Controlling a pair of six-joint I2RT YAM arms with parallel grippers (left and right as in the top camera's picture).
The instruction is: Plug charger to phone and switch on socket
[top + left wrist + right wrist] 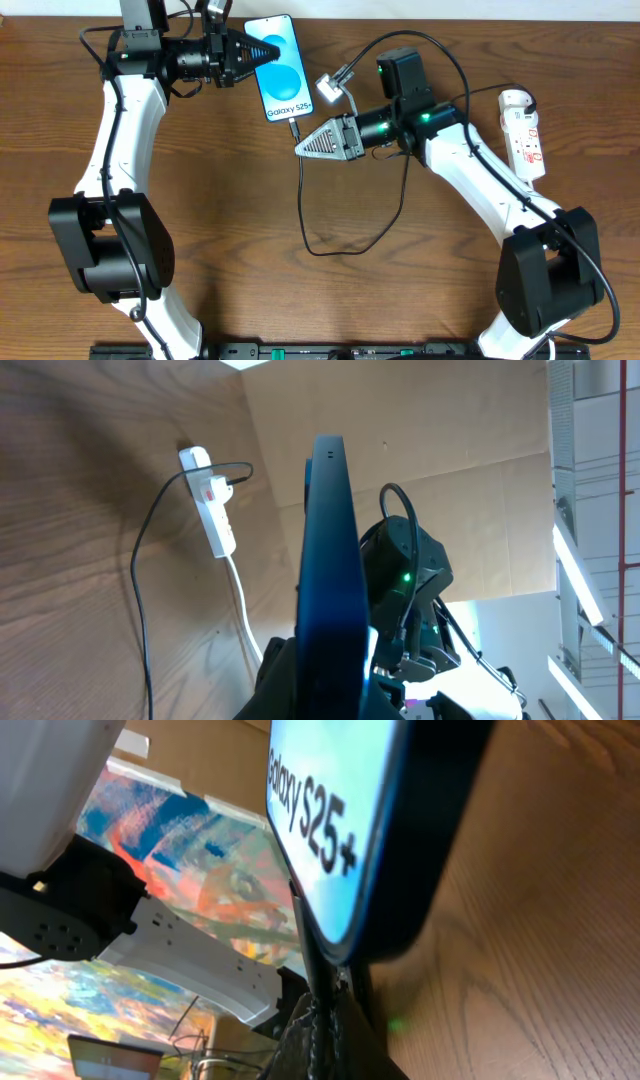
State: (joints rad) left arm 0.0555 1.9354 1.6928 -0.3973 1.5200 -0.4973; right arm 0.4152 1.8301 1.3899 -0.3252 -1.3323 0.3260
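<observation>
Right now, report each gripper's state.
Left gripper: closed on the phone.
Right gripper: closed on the charger near its plug.

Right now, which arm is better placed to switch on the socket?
Probably the right: the socket lies beside its arm, while the left gripper is shut on the phone at the far side.

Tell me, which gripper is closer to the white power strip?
Right. The right gripper is at the plug end of the phone, its arm passing beside the power strip. The left gripper holds the phone's opposite end, farther from it.
</observation>
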